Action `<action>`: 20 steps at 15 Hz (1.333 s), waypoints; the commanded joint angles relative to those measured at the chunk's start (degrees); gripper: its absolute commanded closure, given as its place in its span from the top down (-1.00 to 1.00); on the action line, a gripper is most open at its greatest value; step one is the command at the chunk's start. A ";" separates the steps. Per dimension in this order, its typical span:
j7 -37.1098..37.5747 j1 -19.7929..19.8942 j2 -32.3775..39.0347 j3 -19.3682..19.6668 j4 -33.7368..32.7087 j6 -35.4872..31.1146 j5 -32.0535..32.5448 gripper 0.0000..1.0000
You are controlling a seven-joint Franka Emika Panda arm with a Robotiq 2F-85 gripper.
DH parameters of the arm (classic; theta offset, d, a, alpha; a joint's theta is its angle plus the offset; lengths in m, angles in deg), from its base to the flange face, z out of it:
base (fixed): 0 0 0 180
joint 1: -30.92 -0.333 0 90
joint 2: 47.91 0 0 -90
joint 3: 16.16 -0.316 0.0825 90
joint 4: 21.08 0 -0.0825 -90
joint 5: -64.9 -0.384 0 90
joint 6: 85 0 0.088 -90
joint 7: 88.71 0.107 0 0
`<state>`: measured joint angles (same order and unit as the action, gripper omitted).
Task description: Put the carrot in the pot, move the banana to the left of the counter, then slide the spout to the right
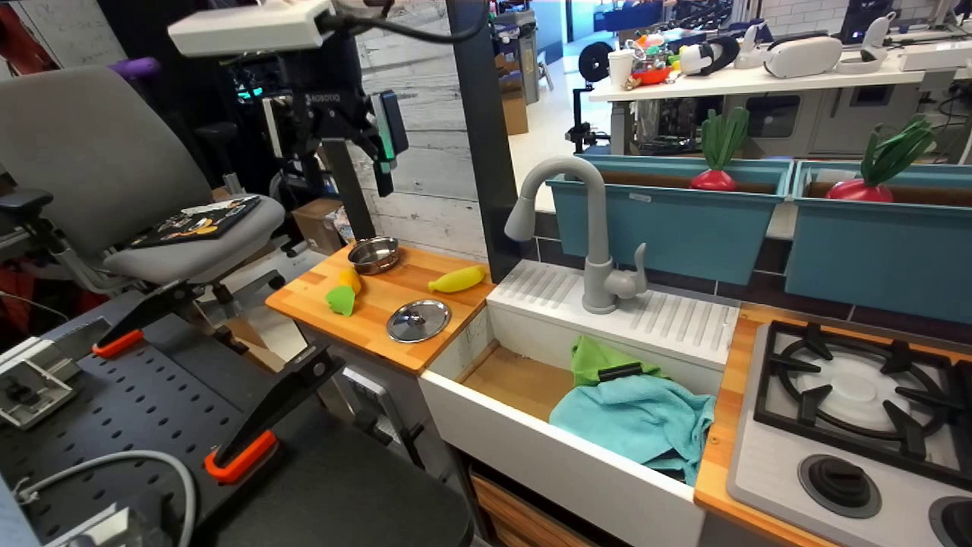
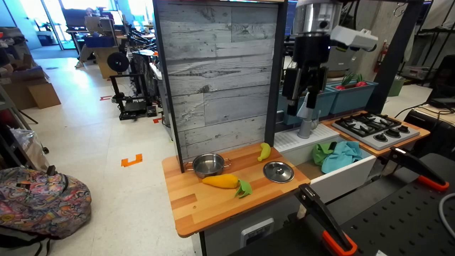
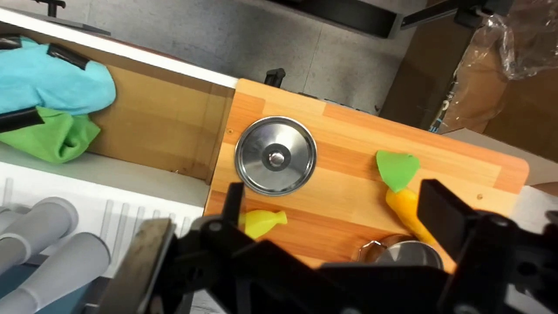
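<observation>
The orange-yellow carrot [image 2: 220,181] with a green top lies on the wooden counter [image 2: 220,211], just in front of the silver pot [image 2: 208,164]. The pot looks empty in an exterior view. The yellow banana [image 1: 458,279] lies at the back of the counter near the sink; in the wrist view a finger partly covers the banana [image 3: 261,221]. The grey spout [image 1: 596,220] stands upright behind the sink, its head pointing toward the counter. My gripper [image 1: 348,176] is open and empty, high above the counter; its fingers [image 3: 333,186] are wide apart in the wrist view.
A metal lid [image 3: 276,156] lies flat on the counter near the sink edge. The white sink [image 1: 562,479] holds blue and green towels [image 1: 638,414]. A stove [image 1: 858,380] stands beyond it. A wood-plank panel [image 2: 227,71] and black post [image 2: 273,106] rise behind the counter.
</observation>
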<state>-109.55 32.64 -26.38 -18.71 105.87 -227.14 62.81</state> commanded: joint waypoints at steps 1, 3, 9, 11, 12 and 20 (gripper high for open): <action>1.26 -1.17 4.47 -1.20 -0.53 -4.38 2.59 1.00; 1.57 -2.38 7.76 -1.66 -2.10 -5.37 4.37 1.00; 4.73 -6.94 17.28 -2.00 -9.89 -6.41 10.36 1.00; 4.21 -7.81 20.32 -2.60 -12.74 -7.12 11.06 1.00; 3.66 -8.07 21.94 -3.03 -14.40 -6.96 11.40 1.00; 3.37 -11.44 31.85 -3.08 -24.85 -3.97 14.44 1.00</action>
<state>-106.23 22.19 1.72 -22.13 86.10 -233.06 75.03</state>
